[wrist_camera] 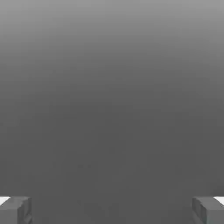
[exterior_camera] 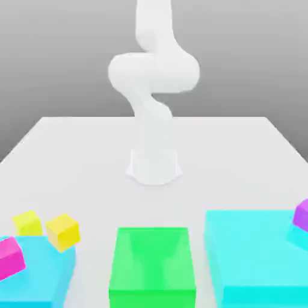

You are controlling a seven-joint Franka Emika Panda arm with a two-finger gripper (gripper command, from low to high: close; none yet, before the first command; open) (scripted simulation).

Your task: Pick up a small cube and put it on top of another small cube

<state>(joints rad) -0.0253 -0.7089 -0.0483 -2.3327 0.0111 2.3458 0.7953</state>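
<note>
Two small yellow cubes sit near the front at the exterior view's left, one (exterior_camera: 27, 222) just behind the other (exterior_camera: 63, 231). A magenta cube (exterior_camera: 9, 257) lies tilted on a cyan block at the far left. At the far right edge a purple cube (exterior_camera: 301, 215) rests on a bigger cyan block. In the hand view my gripper (wrist_camera: 112, 211) is open, its grey fingertips (wrist_camera: 15, 211) set far apart with nothing between them, facing plain grey background. The white arm (exterior_camera: 153, 78) rises from the table's middle and leaves the picture at the top.
A low cyan block (exterior_camera: 42, 274) is at the front left, a green block (exterior_camera: 153, 267) at the front middle, and a wide cyan block (exterior_camera: 258, 255) at the front right. The arm's base (exterior_camera: 154, 167) stands on the white table (exterior_camera: 234, 150).
</note>
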